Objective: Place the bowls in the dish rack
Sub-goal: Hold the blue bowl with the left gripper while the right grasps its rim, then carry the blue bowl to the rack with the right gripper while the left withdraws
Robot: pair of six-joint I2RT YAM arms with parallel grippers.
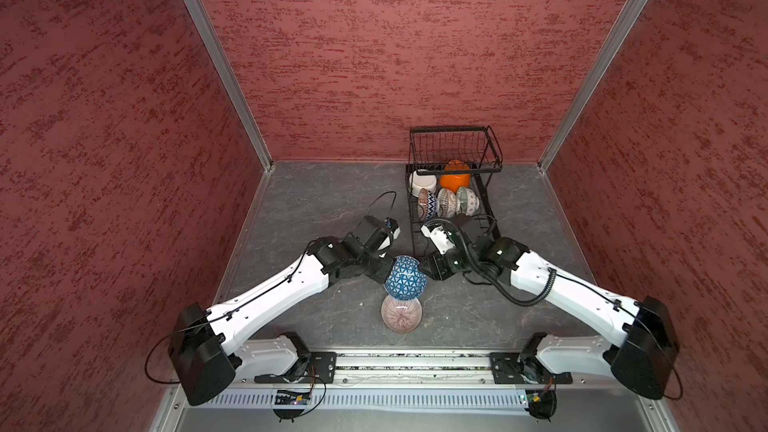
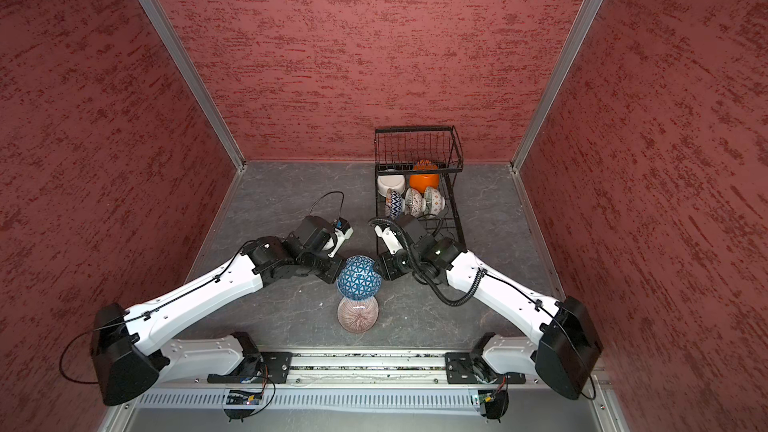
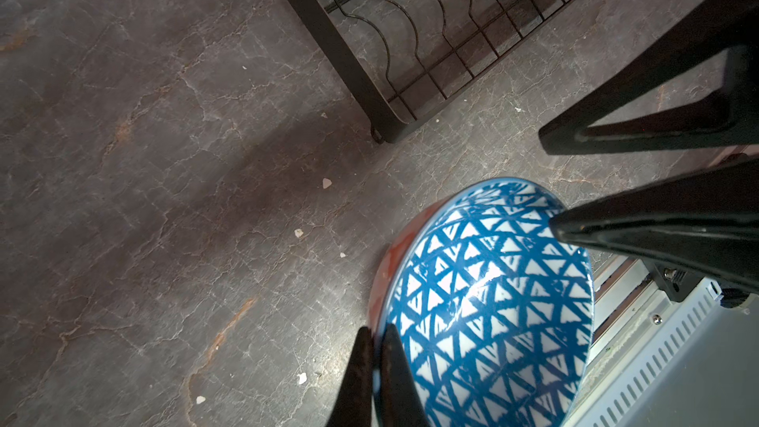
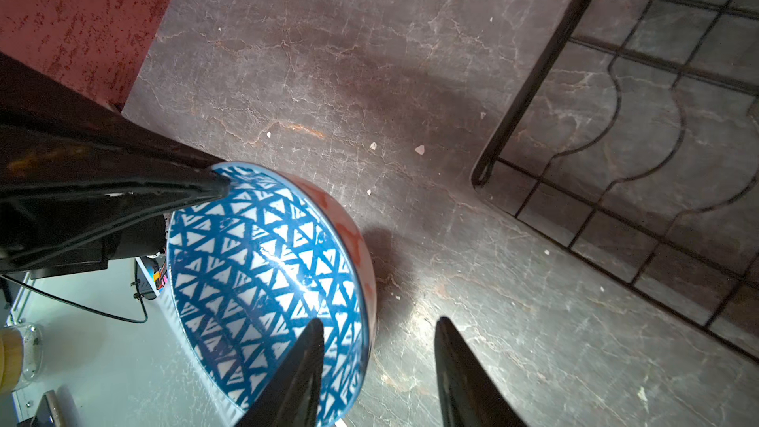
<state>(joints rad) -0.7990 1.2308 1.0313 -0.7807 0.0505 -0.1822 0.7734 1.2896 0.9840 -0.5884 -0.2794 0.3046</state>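
A blue bowl (image 1: 405, 278) (image 2: 358, 278) with a white triangle pattern inside and an orange-red outside is held between the two arms, near the middle of the grey marbled bench (image 1: 311, 201). Its patterned inside faces the top camera.

The left pincer (image 3: 376, 334) is clamped on the blue bowl's (image 3: 493, 301) rim, with one finger against the inside and one against the outside. The right pincer (image 4: 378, 322) is at the opposite side of the rim. Its jaws are apart and straddle the rim, with one finger inside the blue bowl (image 4: 263, 273) and the other outside over the bench. Neither finger is visibly pressing on the bowl.

In both top views the blue bowl overlaps the far edge of a pink bowl (image 1: 402, 315) (image 2: 357, 317) with fine radiating lines, which sits upright on the bench nearer the arm bases.

The black wire dish rack (image 1: 412, 226) (image 2: 377, 238) stands beyond the right arm, near the back wall. It holds a white bowl (image 1: 424, 184) and an orange bowl (image 1: 455, 180) under its upper basket (image 1: 453, 147). In front of them, three patterned bowls (image 1: 448, 202) stand on edge. The near end of the rack, with its wavy dividers, lies just beside the blue bowl.
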